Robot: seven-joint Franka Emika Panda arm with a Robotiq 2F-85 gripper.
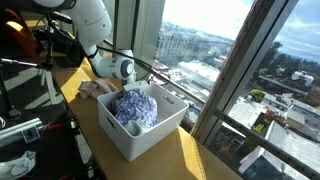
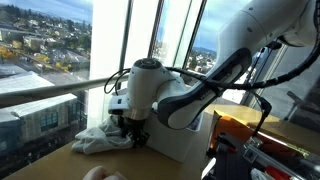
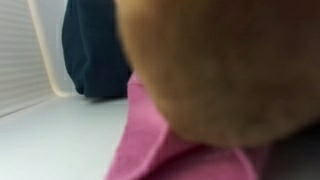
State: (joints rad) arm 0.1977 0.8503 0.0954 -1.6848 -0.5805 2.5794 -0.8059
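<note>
Pink cloth (image 3: 150, 145) fills the bottom of the wrist view, crumpled right under the camera. A brown blur (image 3: 220, 70) above it is too close to make out. The pincer (image 2: 131, 130) is down on a whitish-grey cloth, which lies on the counter (image 1: 190, 155) just beside the white bin (image 2: 180, 140). Whether its fingers are parted or clamped on fabric I cannot tell. The main risk, as I judge it, is a shallow pinch that catches only one fold, so the cloth slides out on the lift. This near the bin, the fingers could also scrape or shove its wall. A trailing end might snag the bin's rim or drag out the blue cloth (image 1: 135, 108) piled inside the bin.
</note>
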